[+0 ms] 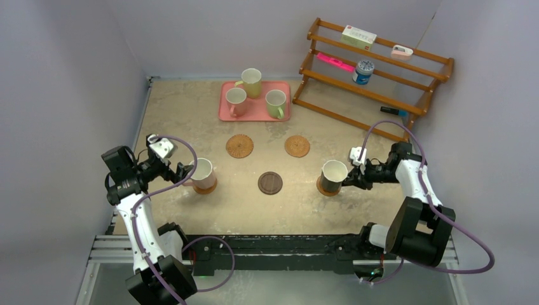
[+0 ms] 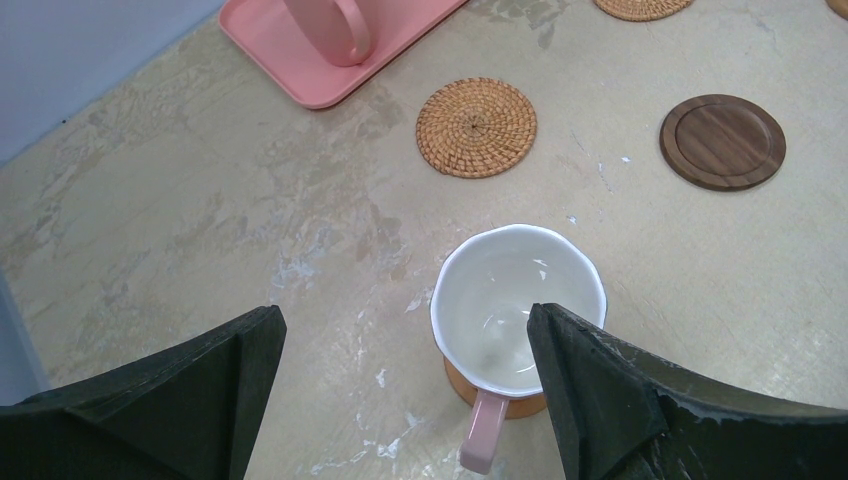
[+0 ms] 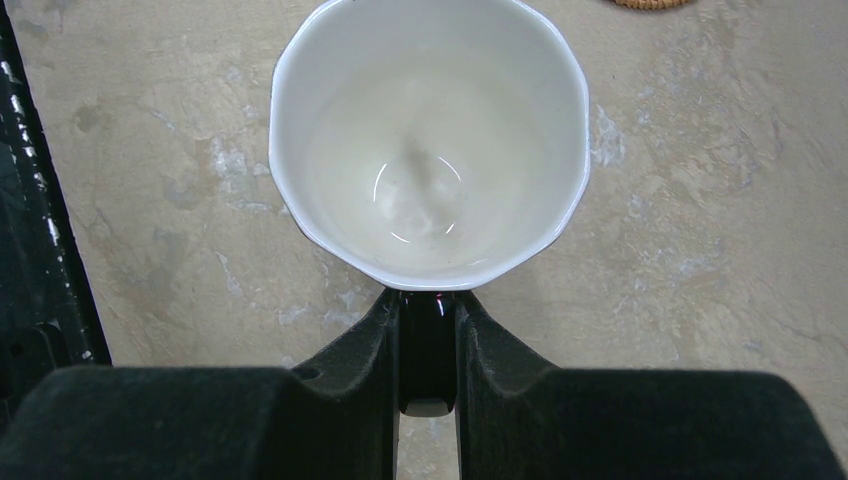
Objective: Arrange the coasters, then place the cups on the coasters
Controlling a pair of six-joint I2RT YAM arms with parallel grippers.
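While pinching the handle of the black ceramic mug [image 1: 332, 181] with the right gripper [image 3: 428, 300], centre-right in the top view, verify centred seating on the tan round coaster [image 1: 320, 189] before releasing; left gripper [image 2: 405, 320] wide open, empty.

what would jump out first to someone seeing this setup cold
Two mugs stand on coasters up front: the black mug on the right, its handle clamped in the right gripper, and the pink mug on the left, with the left gripper open right by it. A dark brown coaster lies bare between them, and three more mugs sit on the pink tray at the back.
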